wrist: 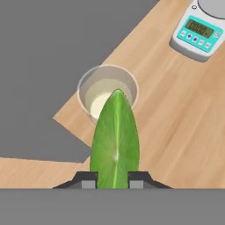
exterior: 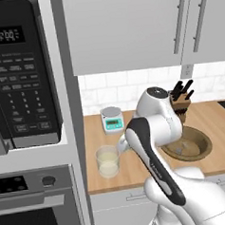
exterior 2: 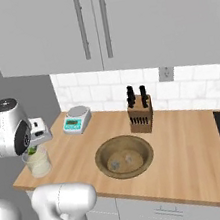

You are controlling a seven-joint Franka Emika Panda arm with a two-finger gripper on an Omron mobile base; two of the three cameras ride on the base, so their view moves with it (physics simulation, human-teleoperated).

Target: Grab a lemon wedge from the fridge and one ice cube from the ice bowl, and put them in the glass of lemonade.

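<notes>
1. The arm bends left over the wooden surface (exterior: pixel 137 172), its pincer (wrist: pixel 112 181) poised above the glass of lemonade (exterior: pixel 108 161).
2. The pincer is clamped on the lemon wedge (wrist: pixel 115 140), whose long axis and tip point toward the glass.
3. The right base view shows the ice bowl (exterior 2: pixel 124 156) unobstructed; the hand view shows the scale (wrist: pixel 201 30).

The lemon wedge (wrist: pixel 115 140) hides the near rim of the glass of lemonade (wrist: pixel 88 83).
</notes>
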